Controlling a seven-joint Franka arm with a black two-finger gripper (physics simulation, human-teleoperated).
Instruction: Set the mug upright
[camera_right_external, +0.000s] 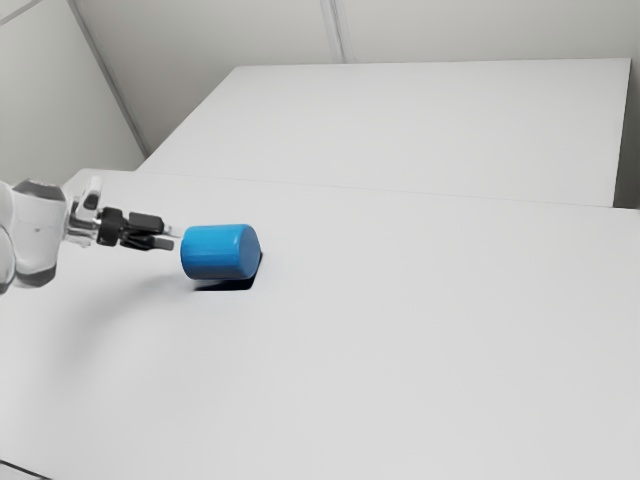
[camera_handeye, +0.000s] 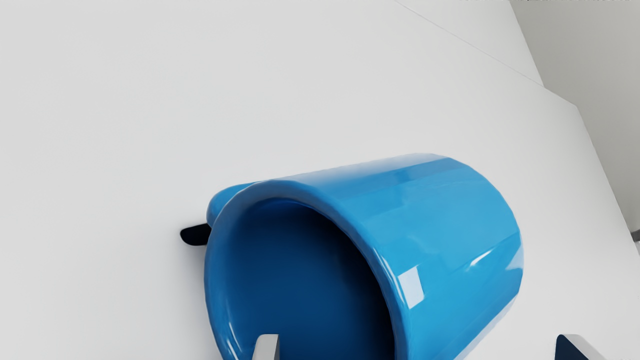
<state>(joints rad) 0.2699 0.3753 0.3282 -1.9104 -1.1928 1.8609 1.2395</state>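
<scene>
The gripper (camera_right_external: 176, 238) is at the exterior view's left, its fingertips close to the near end of the blue mug (camera_right_external: 218, 252), which lies on its side. In the wrist view the mug (camera_handeye: 430, 215) has its open mouth facing the hand, and part of its handle (camera_handeye: 226, 201) shows beyond the rim. The gripper (camera_handeye: 417, 347) stands open, one fingertip in front of the mouth and the other outside the mug's wall. Whether either fingertip touches the mug cannot be told.
The mug rests on a white table (camera_right_external: 400, 330) with a dark shadow under it. Another white surface (camera_right_external: 430, 130) adjoins the table's far side, with pale walls behind. A dark line crosses the exterior view's lower left corner.
</scene>
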